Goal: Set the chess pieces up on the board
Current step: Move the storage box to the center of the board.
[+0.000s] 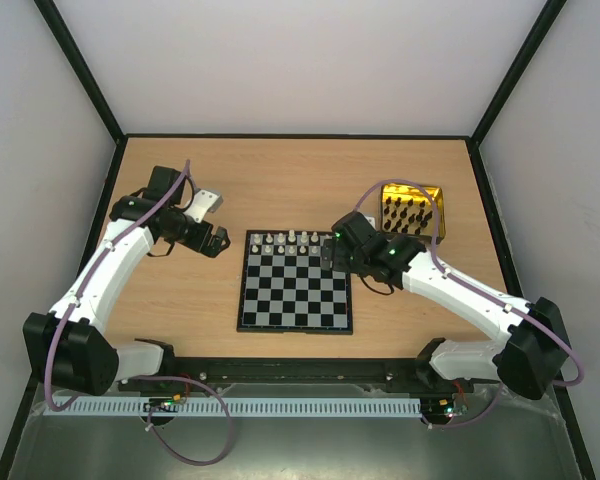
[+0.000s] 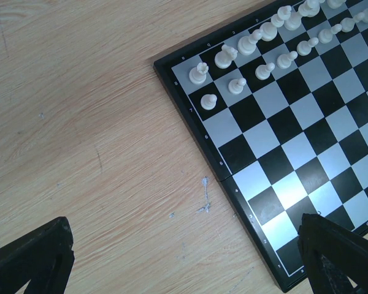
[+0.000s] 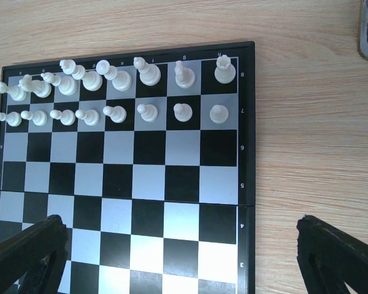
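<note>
- 2 arms, left arm (image 1: 110, 262) and right arm (image 1: 470, 295): white link shells, black joints, black bases.
- 1 purple cable (image 1: 47, 380) looped along each arm.

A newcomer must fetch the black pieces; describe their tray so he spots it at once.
Start at the wooden table and find the chessboard in its middle. Look beyond the board's far right corner: there sits the tray. It alone is shiny gold and holds black pieces; the board carries only white pieces.
</note>
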